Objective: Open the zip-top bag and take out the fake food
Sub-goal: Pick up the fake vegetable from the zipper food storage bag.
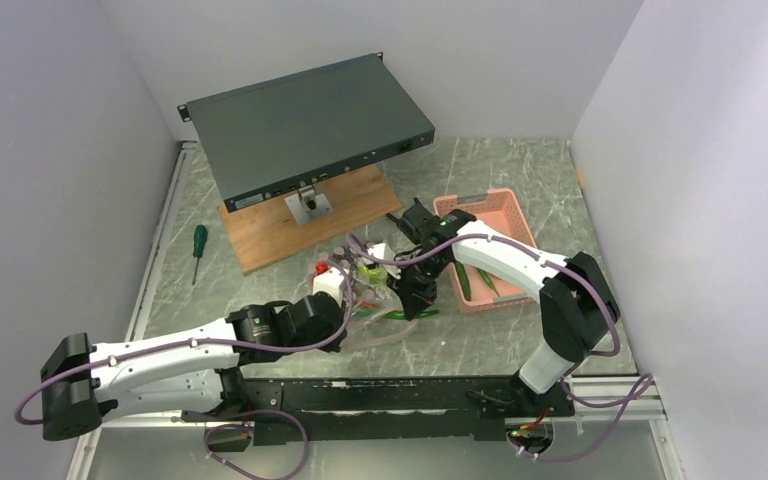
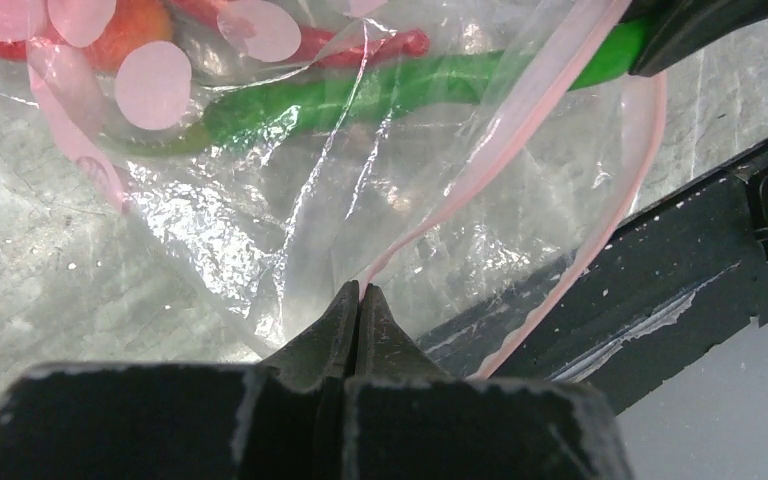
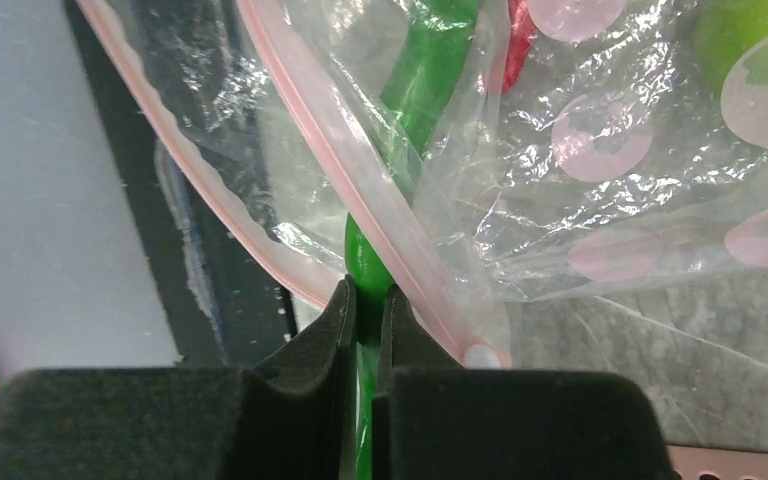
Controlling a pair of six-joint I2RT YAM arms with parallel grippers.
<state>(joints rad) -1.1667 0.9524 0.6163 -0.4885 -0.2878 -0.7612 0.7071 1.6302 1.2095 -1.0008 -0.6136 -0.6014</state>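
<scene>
Zip-top bag (image 2: 260, 240) rim is pinched by left gripper (image 2: 360, 292); green pod (image 3: 422, 90) is clamped endwise by right gripper (image 3: 365, 292), length lying straight ahead

I work in what looks like a robotics lab test cell. Plain white panel walls (image 1: 50, 150) box in a marble-patterned tabletop (image 1: 520, 170). My arms are bolted to a black rail (image 1: 390, 395) and trail purple cables (image 1: 190, 342). A grey rack-mount chassis (image 1: 305, 125) sits propped on a wooden board (image 1: 360, 200), near a green-handled screwdriver (image 1: 198, 245).
</scene>
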